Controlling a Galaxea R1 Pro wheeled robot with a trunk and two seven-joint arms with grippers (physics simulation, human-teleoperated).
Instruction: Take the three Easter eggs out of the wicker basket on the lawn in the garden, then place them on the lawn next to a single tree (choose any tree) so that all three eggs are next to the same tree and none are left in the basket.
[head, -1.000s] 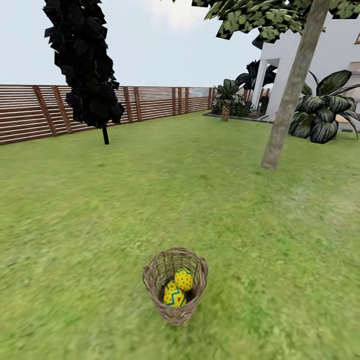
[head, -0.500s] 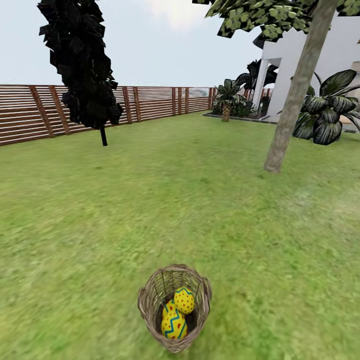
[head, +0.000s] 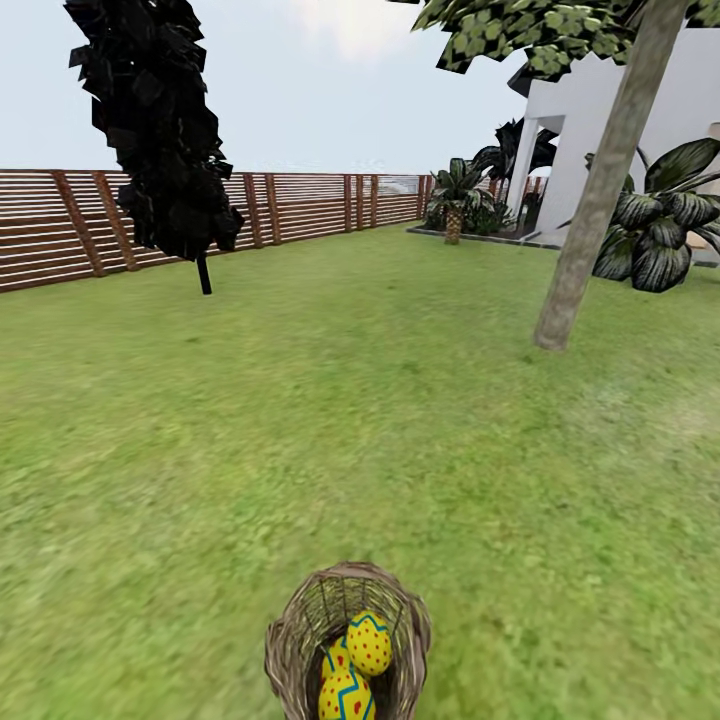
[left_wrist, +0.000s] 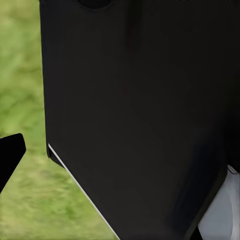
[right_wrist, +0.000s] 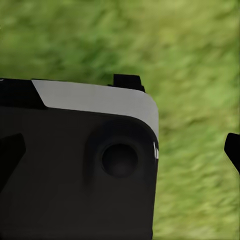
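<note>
**Basket of painted eggs sits at robot's feet on garden lawn**

The wicker basket (head: 347, 640) stands on the lawn (head: 330, 420) at the very bottom of the head view, just left of centre, its lower part cut off by the frame edge. Inside it lie the Easter eggs (head: 360, 655), yellow with red dots and blue zigzag bands: one rests uppermost toward the right of the basket, a second lies lower at the frame edge, and a sliver of a third shows between them on the left.

The left wrist view looks past a broad black panel of the robot's body (left_wrist: 140, 115) to a strip of blurred grass; a dark fingertip (left_wrist: 10, 155) of the left claw juts in at the edge, and its opening cannot be told. In the right wrist view, dark tips of the right claw (right_wrist: 233, 149) show at opposite edges over grass, beside a black-and-grey housing (right_wrist: 80, 165); how wide it stands cannot be judged either.

Farther off to the right, well apart from the basket, rises the tree (head: 598, 190), its grey-beige trunk leaning slightly. A dark-foliage tree (head: 155, 120) stands to the left. Behind run a slatted wooden fence (head: 300, 205), palm-like plants (head: 655, 225) and a white house (head: 620, 110).
</note>
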